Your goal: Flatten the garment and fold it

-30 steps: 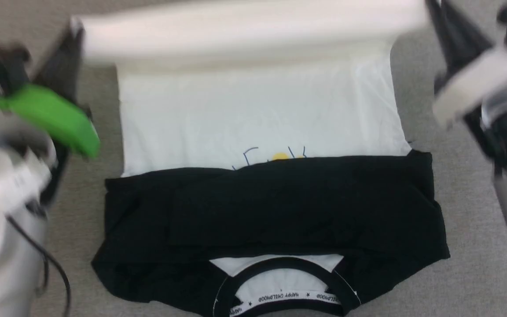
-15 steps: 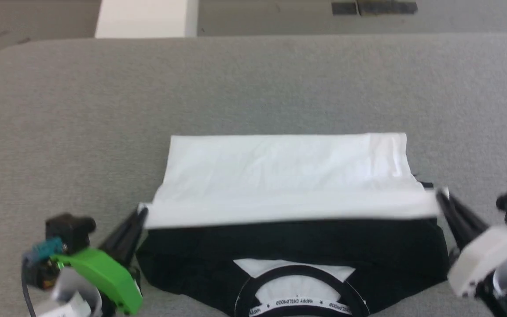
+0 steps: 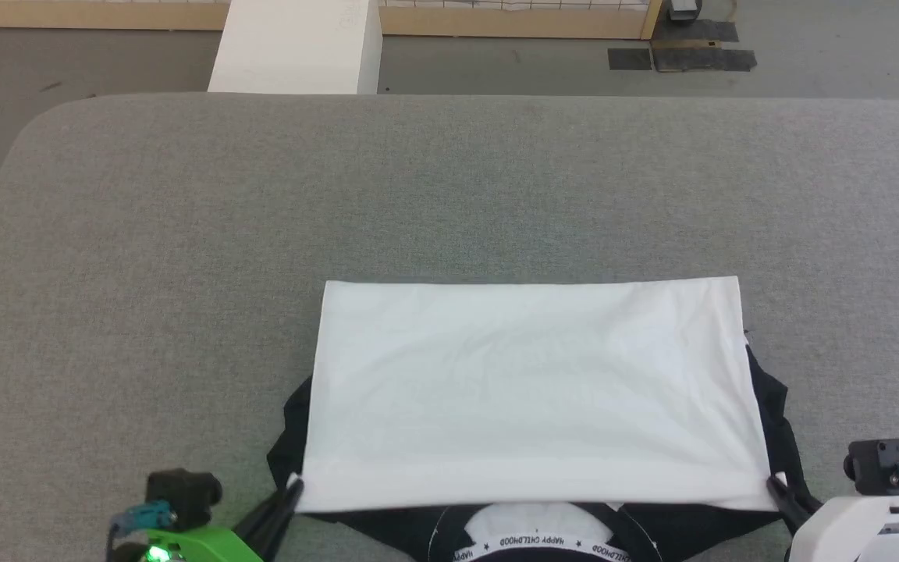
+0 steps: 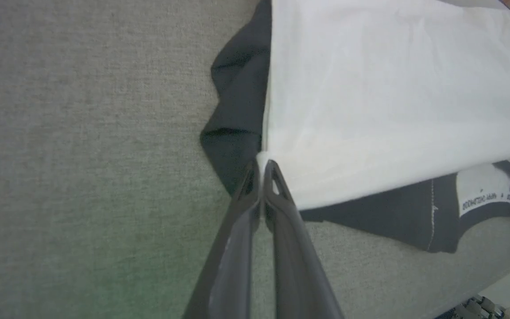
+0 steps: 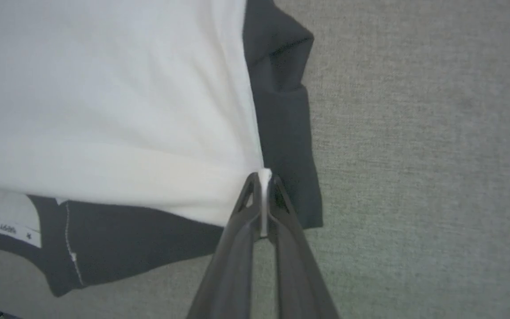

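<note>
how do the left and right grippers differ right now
The left gripper sits on a green mount; the right gripper sits on a white mount. The left pinches the near left corner of the T-shirt's folded-over white panel; the right pinches its near right corner. Shared: both have dark fingers, both are shut on the fabric, and both are low over the grey table.

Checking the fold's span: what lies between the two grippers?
In the head view, the white hem of the garment runs from the left gripper to the right gripper, both pinching its corners; the collar band shows beneath.
</note>
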